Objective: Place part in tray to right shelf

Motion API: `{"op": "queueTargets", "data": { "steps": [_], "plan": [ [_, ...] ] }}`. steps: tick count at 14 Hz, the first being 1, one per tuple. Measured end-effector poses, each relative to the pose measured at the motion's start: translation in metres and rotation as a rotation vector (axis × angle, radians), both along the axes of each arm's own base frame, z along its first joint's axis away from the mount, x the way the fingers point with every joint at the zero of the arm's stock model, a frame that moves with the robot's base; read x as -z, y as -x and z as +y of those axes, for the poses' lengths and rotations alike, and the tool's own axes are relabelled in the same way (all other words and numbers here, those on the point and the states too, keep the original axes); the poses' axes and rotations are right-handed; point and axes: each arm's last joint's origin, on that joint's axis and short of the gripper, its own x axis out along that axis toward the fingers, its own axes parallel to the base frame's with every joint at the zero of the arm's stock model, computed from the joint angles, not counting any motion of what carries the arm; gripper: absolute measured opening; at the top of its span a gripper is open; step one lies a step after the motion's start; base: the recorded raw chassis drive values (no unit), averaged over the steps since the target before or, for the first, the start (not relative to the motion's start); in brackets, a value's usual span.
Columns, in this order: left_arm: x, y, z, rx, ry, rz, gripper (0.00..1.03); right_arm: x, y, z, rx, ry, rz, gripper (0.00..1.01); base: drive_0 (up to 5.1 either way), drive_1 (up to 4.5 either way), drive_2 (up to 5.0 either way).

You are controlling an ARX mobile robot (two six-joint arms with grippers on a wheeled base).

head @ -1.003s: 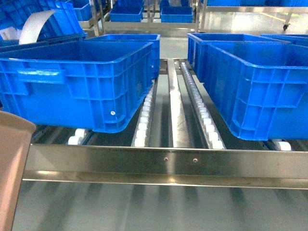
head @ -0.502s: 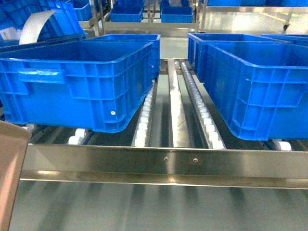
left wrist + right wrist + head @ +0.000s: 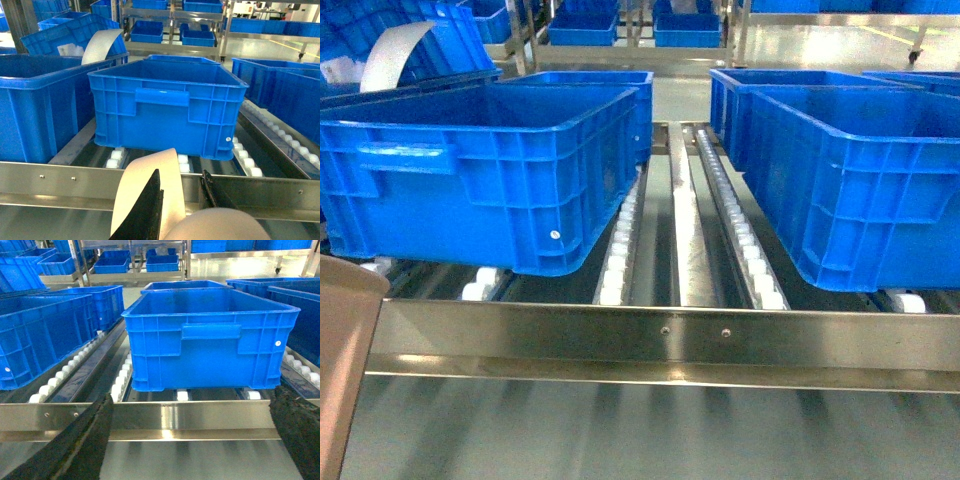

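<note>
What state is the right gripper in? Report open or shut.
Open. In the right wrist view the right gripper has its dark fingers spread far apart, nothing between them.

Crates (image 3: 480,170) on shelf (image 3: 660,335) rollers.

I am showing black tapered fingers (image 3: 150,210) on my left gripper (image 3: 182,200), and wide, rough-textured black fingers (image 3: 80,445) on my right gripper (image 3: 190,440)

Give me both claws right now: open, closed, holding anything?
Left claw: closed on the beige curved part.
Right claw: open wide, nothing between its fingers, facing the blue crate.
</note>
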Motion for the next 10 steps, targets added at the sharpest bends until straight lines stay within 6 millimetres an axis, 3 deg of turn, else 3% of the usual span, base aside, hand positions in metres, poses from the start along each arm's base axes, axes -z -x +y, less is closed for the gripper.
{"op": "queueTargets", "data": {
  "steps": [1,10],
  "plan": [
    [0.0,0.0,0.0,0.0,0.0,0.0,0.15,0.0,0.0,0.0,0.0,0.0,0.0,1.0,0.0,0.0,0.0],
    [0.0,0.0,0.0,0.0,0.0,0.0,0.15,0.0,0.0,0.0,0.0,0.0,0.0,0.98,0.0,0.0,0.0]
  ]
}}
